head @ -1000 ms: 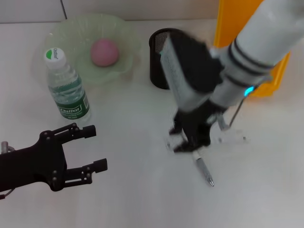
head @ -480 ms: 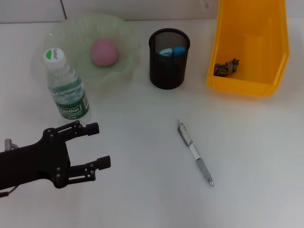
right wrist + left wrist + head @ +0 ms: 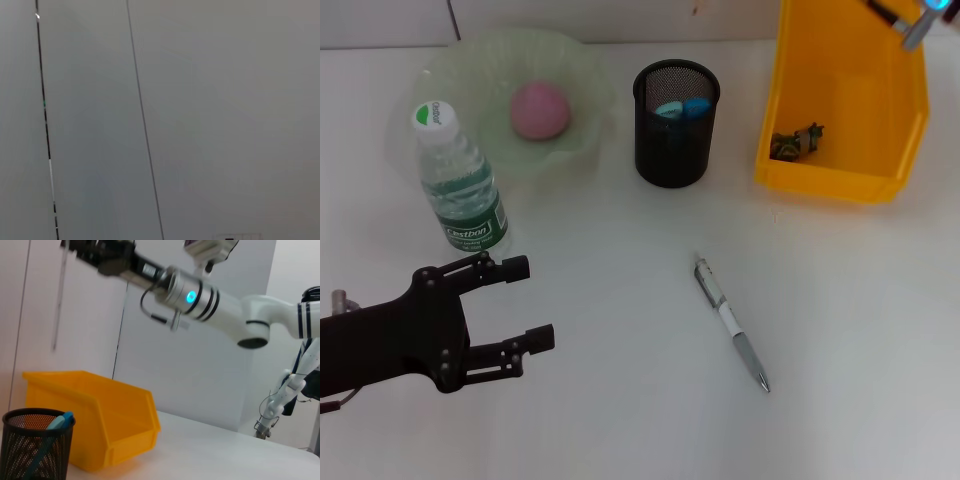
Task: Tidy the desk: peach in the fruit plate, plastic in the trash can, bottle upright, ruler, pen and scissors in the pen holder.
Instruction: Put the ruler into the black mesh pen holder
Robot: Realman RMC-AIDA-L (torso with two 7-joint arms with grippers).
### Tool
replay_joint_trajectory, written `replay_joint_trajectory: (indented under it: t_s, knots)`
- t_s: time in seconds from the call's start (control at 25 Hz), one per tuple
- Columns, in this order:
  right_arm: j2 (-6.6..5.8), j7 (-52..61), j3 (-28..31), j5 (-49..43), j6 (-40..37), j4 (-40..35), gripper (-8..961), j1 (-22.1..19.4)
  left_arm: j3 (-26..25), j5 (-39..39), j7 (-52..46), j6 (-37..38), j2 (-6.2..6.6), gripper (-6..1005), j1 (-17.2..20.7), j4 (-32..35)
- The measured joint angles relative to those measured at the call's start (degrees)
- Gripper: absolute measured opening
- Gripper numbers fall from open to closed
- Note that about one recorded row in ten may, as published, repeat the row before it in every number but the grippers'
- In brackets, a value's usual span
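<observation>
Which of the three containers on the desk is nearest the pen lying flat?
The black mesh pen holder is nearest the silver pen, standing just beyond its upper end. The pale green fruit plate and the orange plastic bin both sit farther off.

The pen [image 3: 731,323] lies alone on the table [image 3: 860,330], with bare surface on every side of it. The left pincer [image 3: 522,305], fingers spread, hovers low near the front left, just in front of the upright bottle [image 3: 460,185]. Along the far edge the plate [image 3: 500,100], the mesh holder [image 3: 676,122] and the yellow bin [image 3: 845,100] stand in a row with gaps between them. The right arm [image 3: 210,295] is raised high above the bin.
</observation>
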Motion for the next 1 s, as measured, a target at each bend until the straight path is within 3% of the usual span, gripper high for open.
replay_joint_trajectory:
  t_s: [0.08, 0.48, 1.0]
  knots:
    - [0.06, -3.4, 0.1, 0.6, -0.2, 7.7, 371, 3.1, 0.1, 0.0, 0.0, 0.0, 0.00, 829, 0.0, 0.0]
    - [0.47, -16.7, -0.2, 5.9, -1.2, 17.5, 370, 6.5, 0.2, 0.8, 0.4, 0.4, -0.14, 829, 0.0, 0.0]
    - [0.45, -20.2, -0.2, 7.0, -1.8, 21.1, 370, 7.4, 1.0, 0.9, 0.5, 0.4, -0.42, 829, -0.6, -0.2]
